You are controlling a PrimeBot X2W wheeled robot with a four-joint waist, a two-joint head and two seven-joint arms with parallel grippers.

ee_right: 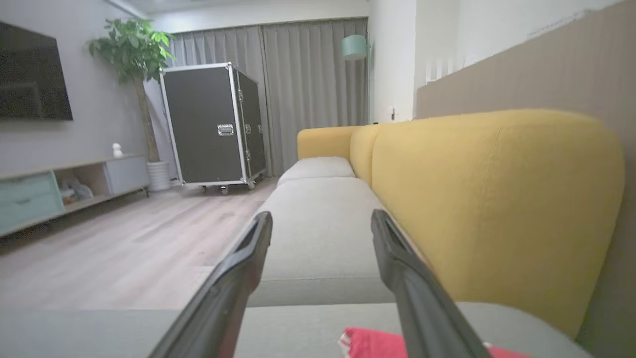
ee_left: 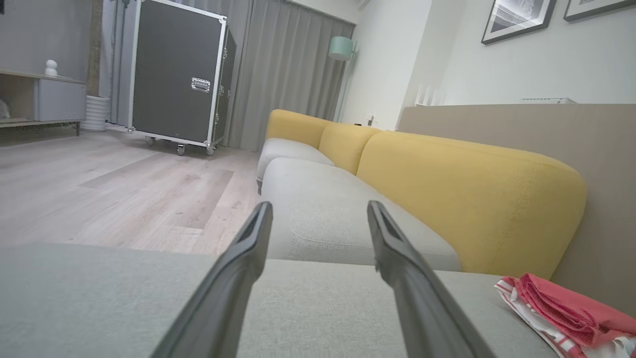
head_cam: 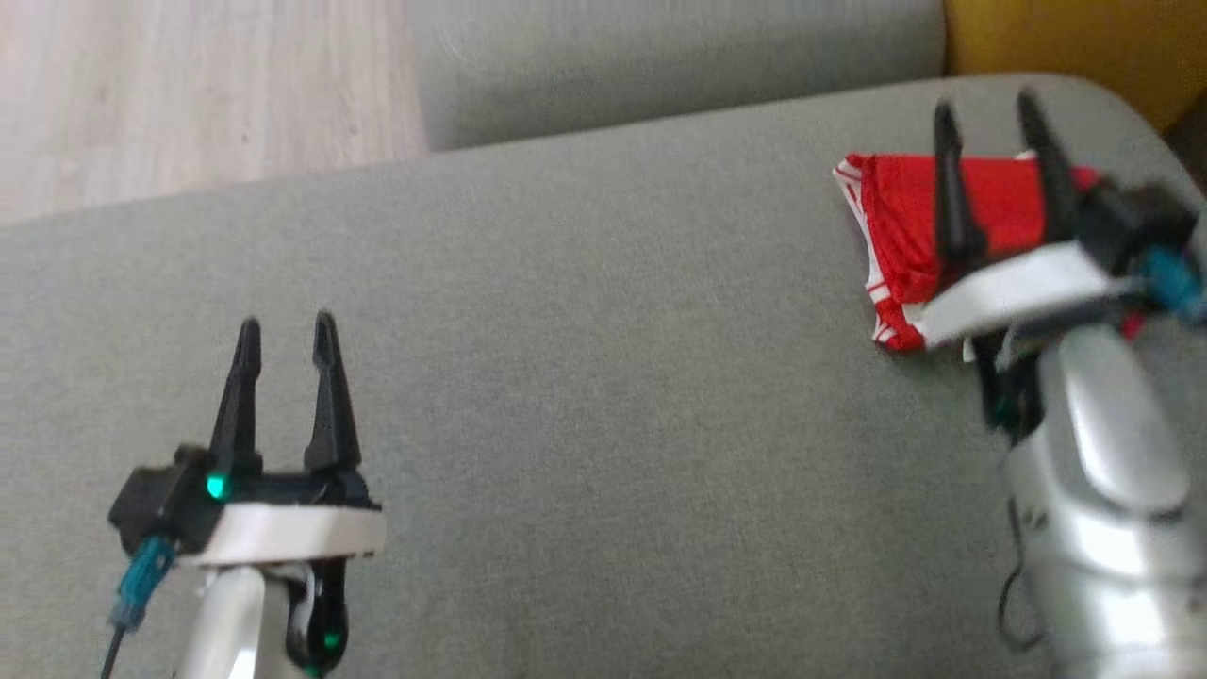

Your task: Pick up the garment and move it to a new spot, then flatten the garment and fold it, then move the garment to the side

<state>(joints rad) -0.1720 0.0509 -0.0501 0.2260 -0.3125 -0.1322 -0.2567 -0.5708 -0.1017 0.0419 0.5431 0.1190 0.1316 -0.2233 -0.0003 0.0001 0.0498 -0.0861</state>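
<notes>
Dark fingers (head_cam: 950, 189) of the right gripper (head_cam: 985, 104) are spread wide, with nothing pinched between them. In the head view they cross over the garment (head_cam: 896, 217); can't tell if they touch the cloth. The right wrist view puts the red fabric at the bottom edge, low by the fingers' base, with open gap above it.

Left gripper (head_cam: 287, 322) is also spread wide and empty. It sits over a bare cushion (head_cam: 603, 377), well apart from the garment. From the left wrist camera, the garment shows in the lower right corner, off to the side of the fingers.

Garment: red with white striped trim, folded into a compact bundle, lying on the grey cushion at its right end, near the yellow backrest (ee_right: 497, 199).

Further out, a second grey seat continues beyond the first, along the same yellow back. Pale wood floor (ee_left: 99, 189) lies to the left of the sofa. A black case (ee_right: 208, 124) on wheels stands in front of grey curtains (ee_right: 308, 89), with a plant (ee_right: 129, 49) beside it.
</notes>
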